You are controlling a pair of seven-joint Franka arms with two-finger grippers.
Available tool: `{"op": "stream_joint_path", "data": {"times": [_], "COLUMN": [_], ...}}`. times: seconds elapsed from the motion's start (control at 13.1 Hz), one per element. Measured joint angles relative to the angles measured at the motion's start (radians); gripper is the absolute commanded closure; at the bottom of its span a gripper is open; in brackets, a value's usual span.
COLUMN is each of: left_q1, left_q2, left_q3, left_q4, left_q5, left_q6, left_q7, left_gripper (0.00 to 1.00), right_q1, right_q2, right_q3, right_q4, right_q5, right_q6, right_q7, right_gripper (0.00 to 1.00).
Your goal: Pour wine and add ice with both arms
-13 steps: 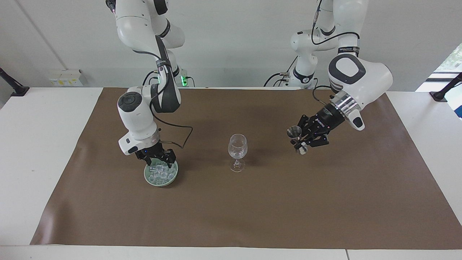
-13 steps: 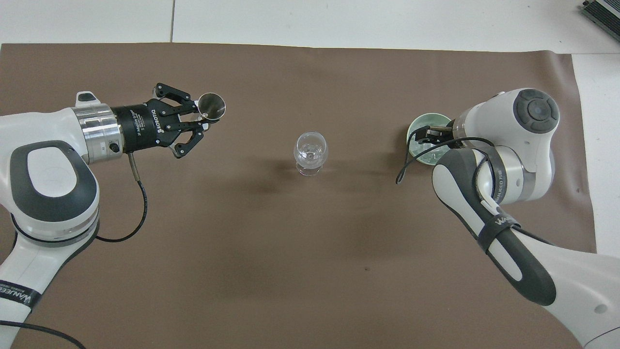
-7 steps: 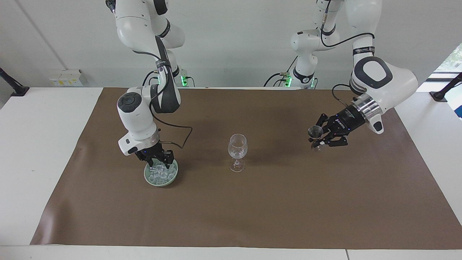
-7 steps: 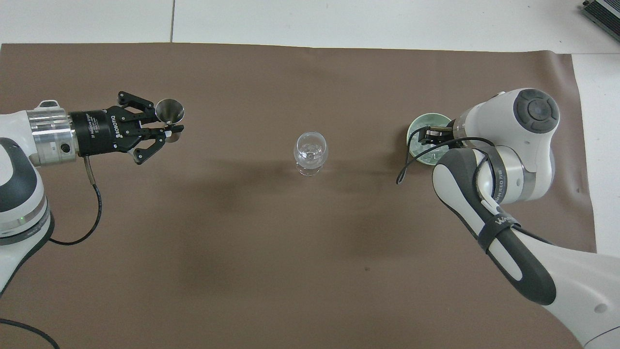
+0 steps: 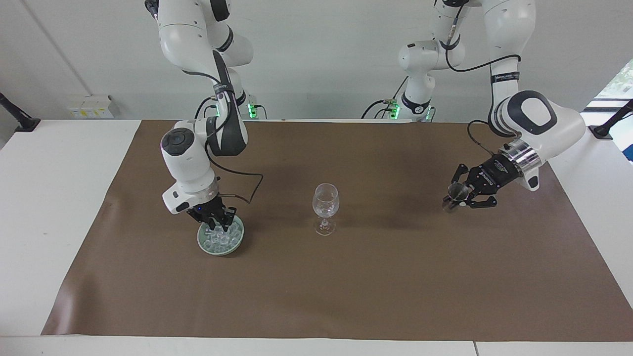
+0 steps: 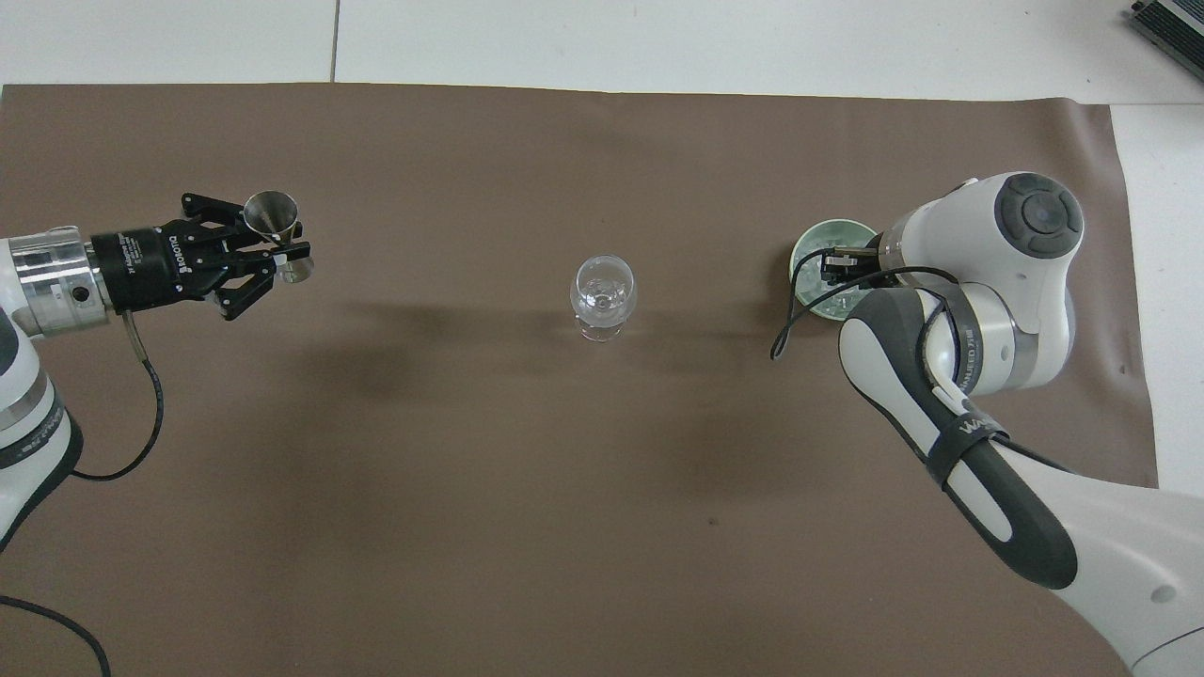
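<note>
Clear ice lies heaped just under the right gripper.

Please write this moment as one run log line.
left gripper: holds metal jigger over brown mat | right gripper: down in ice bowl | wine glass: upright, mid-mat

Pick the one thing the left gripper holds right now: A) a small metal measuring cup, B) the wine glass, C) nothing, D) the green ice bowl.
A: the left gripper is shut on the metal measuring cup, away from the wine glass.
</note>
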Motion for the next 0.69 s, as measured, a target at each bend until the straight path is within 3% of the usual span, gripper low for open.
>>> {"op": "stream_joint_path", "data": {"times": [0.46, 0.69], "left_q1": [0.009, 0.014], "left_q2": [0.01, 0.018], "left_q3": [0.038, 0.091], "left_q4": [-0.053, -0.078], "left_q5": [-0.104, -0.129], "left_q6": [-0.007, -0.024], "left_q7": [0.076, 0.106], "left_gripper": [1.0, 1.0], "right_q1": [-0.001, -0.001], "right_q2": [0.0, 0.0], "right_q3": [0.0, 0.0], "right_q4": [0.0, 0.001], "right_q5": [0.0, -0.002], "right_q6": [0.0, 0.0], "right_q7": [0.0, 0.0], "right_gripper": [1.0, 1.0]}}
